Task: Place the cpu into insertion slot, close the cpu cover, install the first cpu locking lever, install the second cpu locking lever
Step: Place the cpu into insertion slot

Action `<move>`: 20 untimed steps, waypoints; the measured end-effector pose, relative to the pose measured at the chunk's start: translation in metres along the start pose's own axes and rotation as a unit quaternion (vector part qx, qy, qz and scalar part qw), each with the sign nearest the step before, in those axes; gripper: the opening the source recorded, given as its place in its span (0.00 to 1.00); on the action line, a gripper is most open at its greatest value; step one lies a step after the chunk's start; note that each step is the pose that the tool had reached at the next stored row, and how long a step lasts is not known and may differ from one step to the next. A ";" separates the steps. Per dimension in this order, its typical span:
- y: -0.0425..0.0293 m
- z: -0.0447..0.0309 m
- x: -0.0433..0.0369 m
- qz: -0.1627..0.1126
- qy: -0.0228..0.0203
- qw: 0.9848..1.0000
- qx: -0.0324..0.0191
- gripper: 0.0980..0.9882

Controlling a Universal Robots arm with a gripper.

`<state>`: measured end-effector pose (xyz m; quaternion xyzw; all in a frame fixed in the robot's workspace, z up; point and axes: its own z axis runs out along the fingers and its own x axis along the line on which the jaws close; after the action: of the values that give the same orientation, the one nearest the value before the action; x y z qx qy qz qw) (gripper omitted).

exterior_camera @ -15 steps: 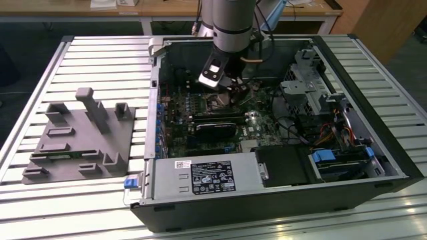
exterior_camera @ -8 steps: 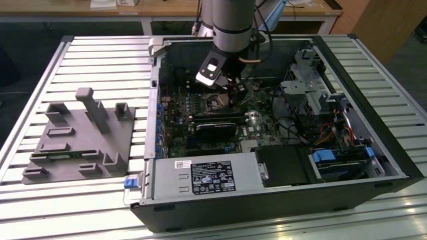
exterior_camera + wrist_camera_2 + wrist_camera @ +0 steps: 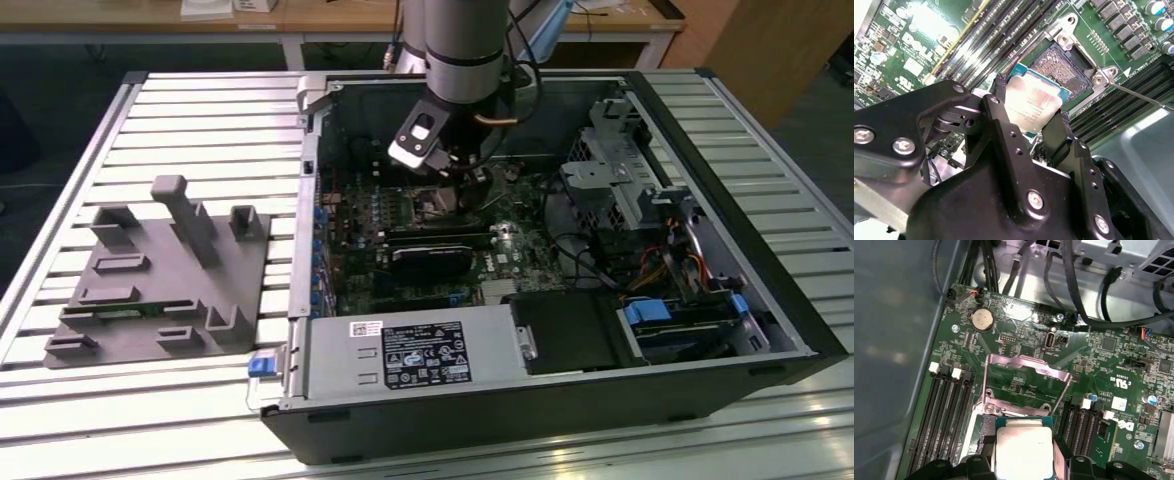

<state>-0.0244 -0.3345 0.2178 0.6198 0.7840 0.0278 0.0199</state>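
cpu point(image 3: 1024, 450) is pinched by its edges between the gripper point(image 3: 1030, 111) jaws, which are closed on it, right over the slot point(image 3: 1066, 65). Cover point(image 3: 1026, 364) stands swung open. Board point(image 3: 1114, 352) sits inside an open case point(image 3: 747, 330) on a slatted metal table point(image 3: 187, 120). Grey fixture point(image 3: 160, 270) lies beside the case, on the exterior view's left. Wooden desk point(image 3: 334, 20) is behind.

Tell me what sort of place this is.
Probably a robotics lab or test bench: an open computer case lies on a slatted metal table, a grey fixture block sits beside it, and wooden desks stand behind. The gripper holds the cpu at the insertion slot.
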 end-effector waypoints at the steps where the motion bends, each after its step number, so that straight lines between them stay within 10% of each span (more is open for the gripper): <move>1: 0.0002 0.0000 0.0010 0.000 0.000 1.000 0.000 0.50; 20: -0.0075 0.0036 0.0038 0.074 -0.005 0.997 0.000 0.50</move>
<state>-0.0323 -0.3324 0.2137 0.6759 0.7362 0.0262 0.0219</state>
